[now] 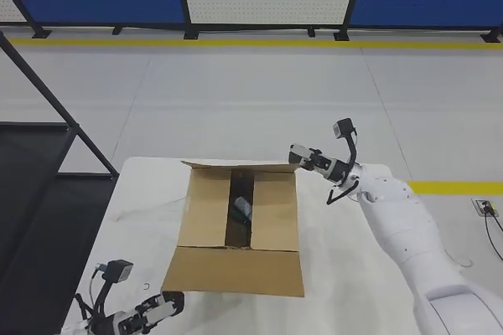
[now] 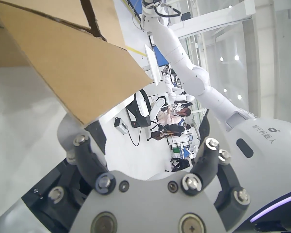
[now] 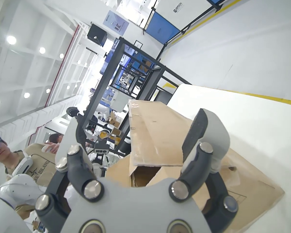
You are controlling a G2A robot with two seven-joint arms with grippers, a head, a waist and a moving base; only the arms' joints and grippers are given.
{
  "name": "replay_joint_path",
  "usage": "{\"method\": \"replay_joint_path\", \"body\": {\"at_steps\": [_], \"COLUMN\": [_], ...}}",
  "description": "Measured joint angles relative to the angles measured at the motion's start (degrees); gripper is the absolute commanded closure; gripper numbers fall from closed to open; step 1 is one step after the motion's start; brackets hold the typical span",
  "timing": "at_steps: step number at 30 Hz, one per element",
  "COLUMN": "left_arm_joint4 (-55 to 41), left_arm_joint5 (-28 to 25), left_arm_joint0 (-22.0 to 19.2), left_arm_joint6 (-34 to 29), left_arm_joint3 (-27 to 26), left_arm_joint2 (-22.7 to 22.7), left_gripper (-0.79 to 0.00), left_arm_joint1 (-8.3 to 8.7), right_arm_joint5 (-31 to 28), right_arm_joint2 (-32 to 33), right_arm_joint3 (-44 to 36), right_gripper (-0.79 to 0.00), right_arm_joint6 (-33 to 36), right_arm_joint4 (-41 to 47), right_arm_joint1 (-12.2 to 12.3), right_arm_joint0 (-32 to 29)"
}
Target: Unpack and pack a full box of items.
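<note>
- Left gripper (image 1: 173, 303) hangs low just off the box's near left corner. Its jaws are spread wide with nothing between them.
- Seen from that wrist, the corner of the box's near flap juts out over one of the spread jaws. Whether the cardboard touches it I cannot tell.
- Brown and plain, the cardboard box (image 1: 239, 243) sits in the middle of the white surface (image 1: 344, 268), with bare cloth showing on every side of it.
- Its two long top flaps are folded inward, leaving a narrow dark gap down the middle. The near end flap sticks outward.
- Through that gap a small pale-blue item (image 1: 242, 206) lies inside the box, about midway along the gap. I cannot make out what it is.
- At the box's far right corner is the right gripper (image 1: 298, 154), its jaws spread apart.
- From that wrist, a taped flap at the box's far end runs between the jaws, and one dark pad (image 3: 191, 134) sits just at the flap's edge. I cannot tell whether they touch.
- Off to the left of the box, past the surface's edge, stands a black metal frame (image 1: 33, 84).
- Well to the right of the box, a yellow line (image 1: 461, 187) runs along the floor.
</note>
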Motion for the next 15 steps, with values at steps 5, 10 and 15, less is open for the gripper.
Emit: {"method": "replay_joint_path", "body": {"at_steps": [5, 10, 15], "left_arm_joint4": [-1.2, 0.8, 4.8], "left_arm_joint5": [0.3, 1.1, 4.9], "left_arm_joint0": [-1.8, -4.6, -8.7], "left_arm_joint6": [4.8, 10.3, 16.8], "left_arm_joint3": [-0.5, -2.0, -2.3], "left_arm_joint2": [0.7, 2.7, 5.8], "left_gripper": [-0.785, -0.785, -0.785], "left_arm_joint1": [0.00, -0.02, -0.10], "right_arm_joint5": [1.2, 2.6, 4.9], "right_arm_joint2": [-1.3, -2.4, -2.3], "right_arm_joint3": [-5.9, -11.0, -14.6], "right_gripper": [-0.785, -0.785, -0.785], "right_arm_joint6": [0.9, 2.4, 4.2], "right_arm_joint4": [-1.9, -3.2, -3.0], "right_arm_joint1": [1.0, 1.9, 3.0], "right_arm_joint0": [-2.1, -3.6, -5.1]}}
